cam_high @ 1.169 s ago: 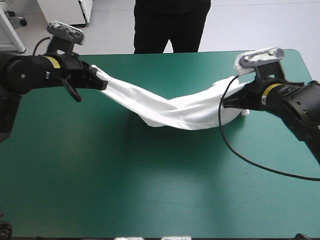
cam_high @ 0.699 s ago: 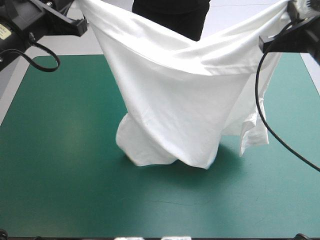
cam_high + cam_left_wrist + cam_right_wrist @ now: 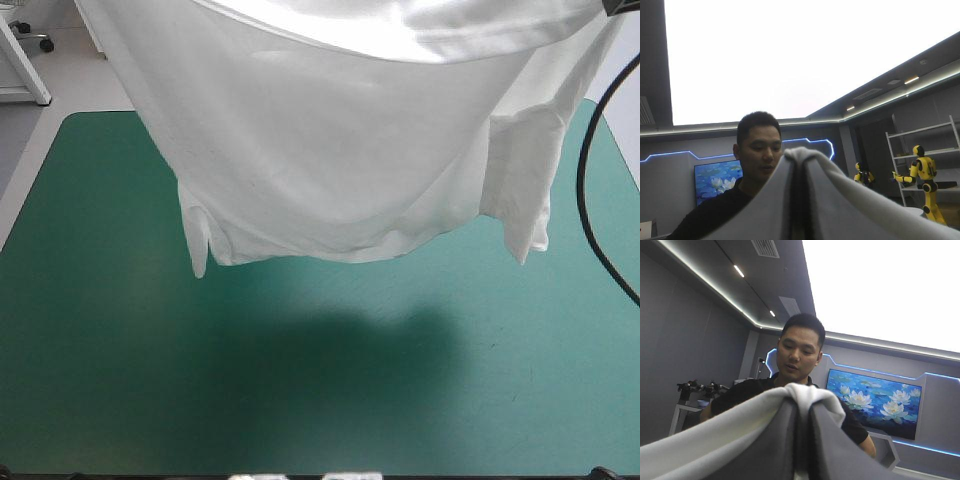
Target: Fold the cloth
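Both arms high, left claw (image 3: 800,167) and right claw (image 3: 804,407) each in a tight, near-closed pinch.

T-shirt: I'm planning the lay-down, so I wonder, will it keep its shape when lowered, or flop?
Probably floppy: the T-shirt hangs in loose folds above the teal-green cover, side flaps dangling. Likely light: a thin pinch in the left tool and right tool carries it.

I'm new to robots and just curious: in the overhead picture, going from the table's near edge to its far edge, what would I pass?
Bare teal-green cover → the dark shadow lying on it → the white T-shirt, hanging spread above the table and covering most of the far edge.
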You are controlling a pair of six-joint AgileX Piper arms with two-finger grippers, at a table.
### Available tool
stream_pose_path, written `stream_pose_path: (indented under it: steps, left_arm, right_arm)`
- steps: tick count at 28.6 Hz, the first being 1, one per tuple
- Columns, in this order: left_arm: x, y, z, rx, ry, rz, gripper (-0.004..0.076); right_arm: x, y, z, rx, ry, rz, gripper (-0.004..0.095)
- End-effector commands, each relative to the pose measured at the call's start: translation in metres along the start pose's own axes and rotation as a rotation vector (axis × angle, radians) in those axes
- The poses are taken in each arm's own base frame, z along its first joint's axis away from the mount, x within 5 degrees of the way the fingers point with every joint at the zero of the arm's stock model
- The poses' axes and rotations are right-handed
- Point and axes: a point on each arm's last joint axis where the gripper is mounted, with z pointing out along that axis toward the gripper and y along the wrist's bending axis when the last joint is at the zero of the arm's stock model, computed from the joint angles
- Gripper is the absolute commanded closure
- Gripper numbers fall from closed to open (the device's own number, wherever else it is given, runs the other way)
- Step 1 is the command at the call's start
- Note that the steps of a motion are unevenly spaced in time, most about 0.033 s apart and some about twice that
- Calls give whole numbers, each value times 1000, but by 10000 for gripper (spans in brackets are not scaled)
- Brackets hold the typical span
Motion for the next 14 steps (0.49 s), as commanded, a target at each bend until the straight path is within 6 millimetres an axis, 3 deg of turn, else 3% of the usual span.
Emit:
stream_pose_path:
  steps: [1,7,14]
  left_arm:
    - [-1,3,4,-29,-49,9,733]
    - [51,12,41,-92,-11,82,733]
    - [114,23,83,-188,-115,123,733]
  right_arm:
    - [0,0,5,18,-5,-20,925]
    - [54,9,46,142,176,-51,925]
    - [116,-6,97,189,126,-15,925]
